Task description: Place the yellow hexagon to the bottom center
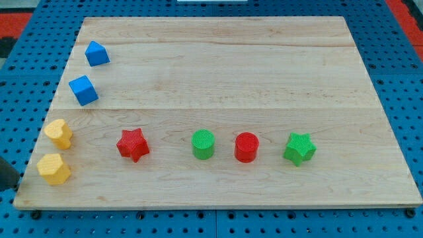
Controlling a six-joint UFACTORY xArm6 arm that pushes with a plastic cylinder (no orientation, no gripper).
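The yellow hexagon (53, 168) lies at the board's bottom left corner. A second yellow block (59, 133), heart-like in shape, sits just above it. A dark shape that looks like my rod stands at the view's left edge, off the board. Its lower end, my tip (9, 189), is a short way left of the yellow hexagon and does not touch it.
Along the bottom row, from left to right, stand a red star (133, 144), a green cylinder (203, 144), a red cylinder (246, 147) and a green star (299, 148). Two blue blocks (96, 53) (83, 90) sit at the upper left. The wooden board (218, 73) lies on blue pegboard.
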